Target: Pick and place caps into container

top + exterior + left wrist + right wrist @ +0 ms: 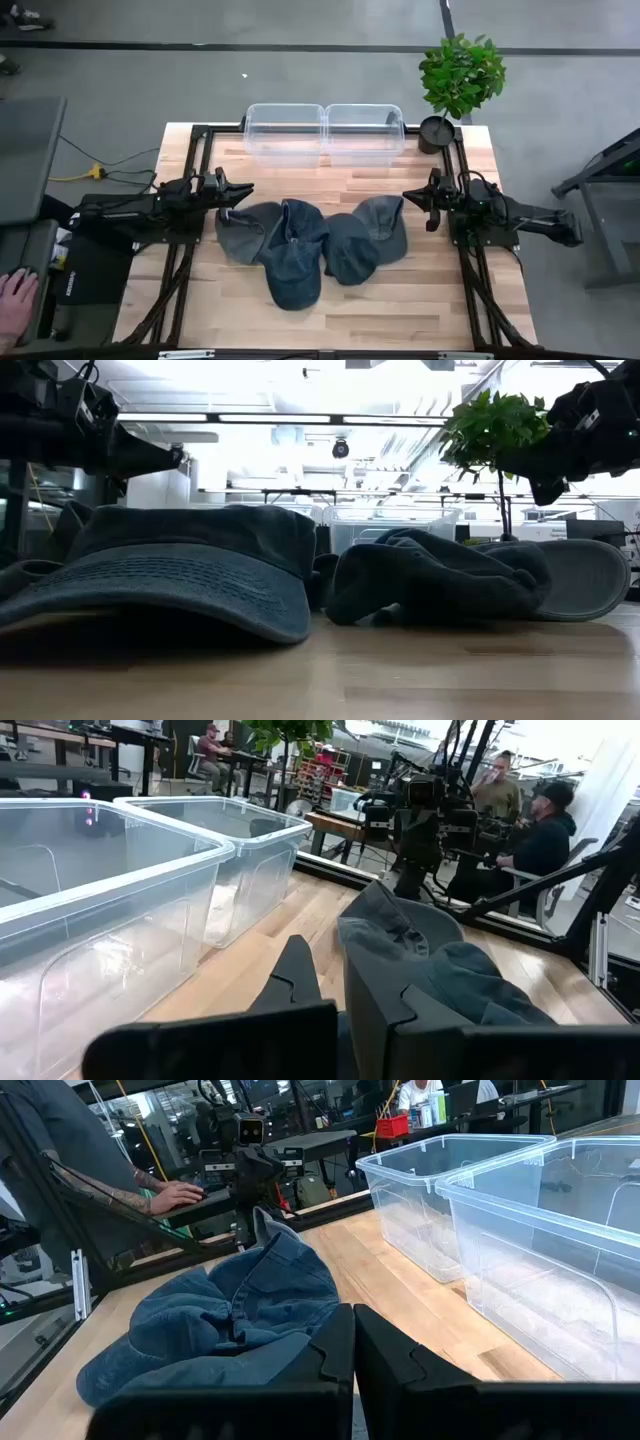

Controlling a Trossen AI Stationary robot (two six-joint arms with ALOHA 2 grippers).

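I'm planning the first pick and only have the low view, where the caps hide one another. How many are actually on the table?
Observer: Four caps, overlapping in a row: a grey-blue one at each end and two darker blue ones between them.
Operator: Is anything in the containers yet?
Observer: No. The two clear bins stand side by side beyond the caps, and both are empty.
Operator: Is either arm holding something?
Observer: No. The left end effector and the right end effector are both shut and hold nothing, one at each end of the row.
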